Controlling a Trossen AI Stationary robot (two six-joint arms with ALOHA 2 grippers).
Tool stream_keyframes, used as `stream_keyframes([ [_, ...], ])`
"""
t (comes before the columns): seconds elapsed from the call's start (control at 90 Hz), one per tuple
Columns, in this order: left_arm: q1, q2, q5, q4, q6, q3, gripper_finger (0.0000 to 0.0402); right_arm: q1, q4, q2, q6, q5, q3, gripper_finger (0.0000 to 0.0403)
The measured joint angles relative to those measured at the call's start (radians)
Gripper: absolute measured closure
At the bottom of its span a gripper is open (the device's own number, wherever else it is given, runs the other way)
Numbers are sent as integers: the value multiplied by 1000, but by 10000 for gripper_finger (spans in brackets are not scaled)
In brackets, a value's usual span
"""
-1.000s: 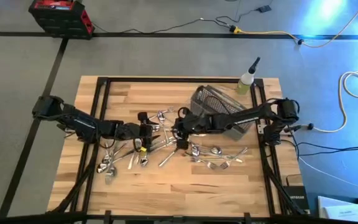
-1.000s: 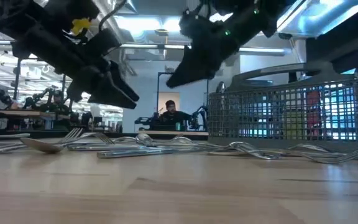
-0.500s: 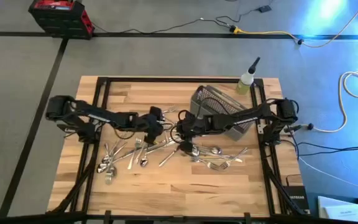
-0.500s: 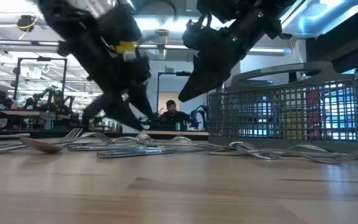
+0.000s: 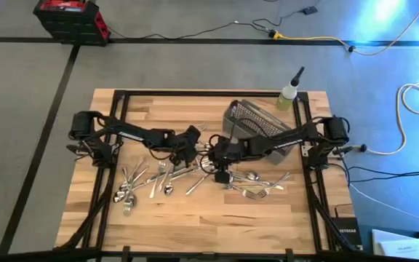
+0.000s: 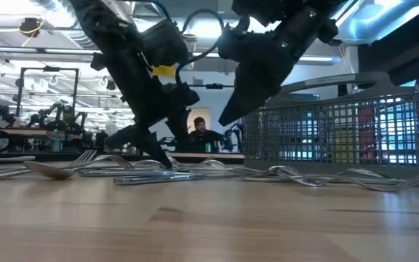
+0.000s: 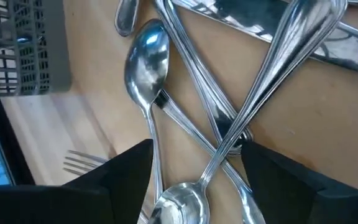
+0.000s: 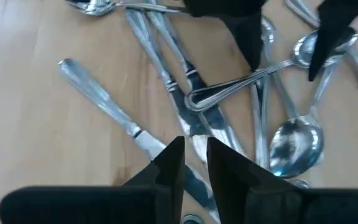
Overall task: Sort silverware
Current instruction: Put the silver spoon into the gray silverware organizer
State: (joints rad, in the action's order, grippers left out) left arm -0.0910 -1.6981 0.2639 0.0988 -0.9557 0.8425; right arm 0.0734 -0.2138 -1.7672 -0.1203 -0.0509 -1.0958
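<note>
The silverware lies loose on the wooden table: forks and spoons at the left [image 5: 151, 180], more at the right [image 5: 253, 185]. My left gripper [image 5: 193, 149] [image 7: 194, 152] is open and low over the middle heap. Its fingers stand on either side of two crossed spoon handles [image 7: 238, 127], with a spoon bowl [image 7: 179, 202] between them. My right gripper [image 5: 218, 164] [image 8: 196, 158] is shut, holds nothing and hangs above a table knife [image 8: 104, 109], close to the left gripper [image 8: 284, 37]. My left gripper comes from above, slanting down, with one open finger [image 7: 129, 168] on each side of the crossed spoon handles [image 7: 229, 140]. In the low view its lower fingertip [image 6: 167, 164] reaches down to the heap. Whether it touches a spoon or the table, I cannot tell.
The gray mesh basket [image 5: 257, 120] [image 6: 340, 135] stands tilted at the far right, just behind my right arm. A squeeze bottle [image 5: 288, 94] stands at the far right corner. A person [image 6: 198, 131] sits far behind the table. Bare wood lies along the near edge [image 5: 195, 225].
My left gripper has gone toward the table's right and far side, tipped its fingers downward and come down onto the middle heap. My right gripper has shifted a little toward the near edge and dropped slightly. The silverware has stayed where it was.
</note>
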Motion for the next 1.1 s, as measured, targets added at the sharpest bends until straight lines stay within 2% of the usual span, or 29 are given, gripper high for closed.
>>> stream_keyframes([
  [0.144, -4, 0, -9, 17, -10, 1, 177, 0, 1, 0, 1, 0, 0, 352],
  [0.378, -28, 0, -90, 34, 49, 0, 286, -1, 7, 0, 1, -1, 0, 352],
  [0.544, -51, -10, -167, 46, 36, 0, 332, -1, 7, 0, 1, -1, 0, 352],
  [0.678, -66, -60, -190, 35, 44, 2, 351, -1, 8, 0, 2, -1, 0, 352],
  [0.867, -64, -100, -188, 17, 45, 4, 356, -1, 9, 0, 4, -1, 0, 352],
  [0.989, -54, -101, -165, 8, 62, 4, 363, -1, 8, 1, 4, -1, 0, 352],
  [1.1, -37, -100, -120, 15, 65, 6, 389, -1, 8, 1, 4, 0, 0, 352],
])
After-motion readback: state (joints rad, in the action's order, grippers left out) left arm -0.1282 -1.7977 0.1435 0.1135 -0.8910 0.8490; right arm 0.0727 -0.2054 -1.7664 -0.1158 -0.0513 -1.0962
